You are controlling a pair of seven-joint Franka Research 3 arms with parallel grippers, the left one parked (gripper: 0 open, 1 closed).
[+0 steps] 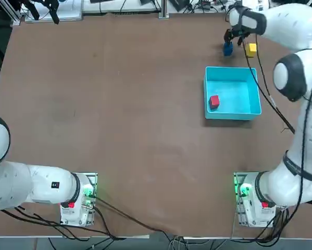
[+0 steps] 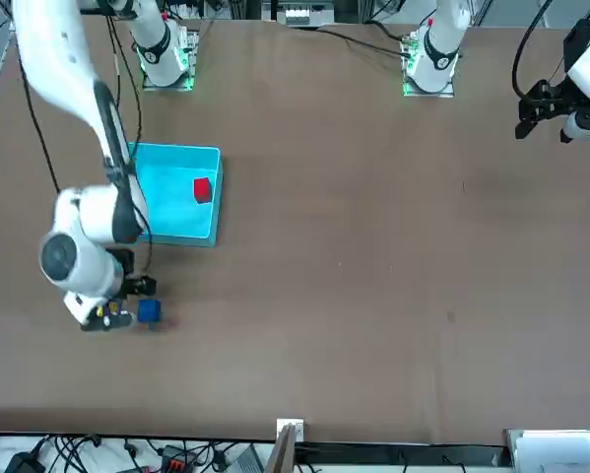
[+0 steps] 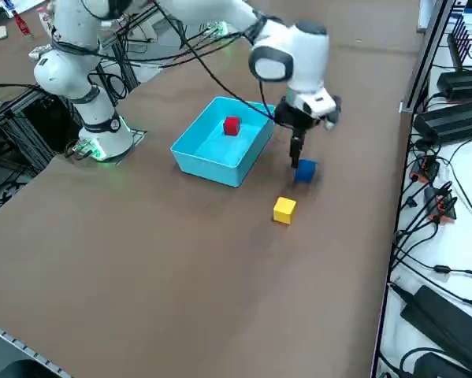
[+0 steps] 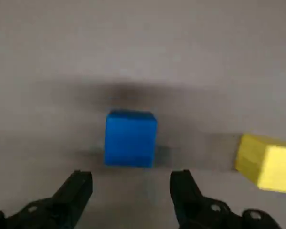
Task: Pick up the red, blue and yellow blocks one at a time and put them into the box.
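Blue block [image 4: 130, 139]: seen whole in the right wrist view, beyond the right gripper [image 4: 131, 177], whose fingers are spread, unclenched
Yellow block [image 3: 284, 210]: shown mid-right in the right side view, hidden in the front view
Red block [image 1: 214, 102]: inside the box [image 1: 232, 108], right of centre from overhead

Three small plain cubes, one red [image 1: 214, 102], one blue [image 4: 131, 139] and one yellow [image 3: 284, 210], share a brown tabletop [image 1: 119, 130] with one shallow, square-cornered turquoise box [image 3: 212, 169], one cube inside its thin walls and two outside, beside two white robot arms, one right [image 1: 286, 182], one left [image 1: 36, 183]
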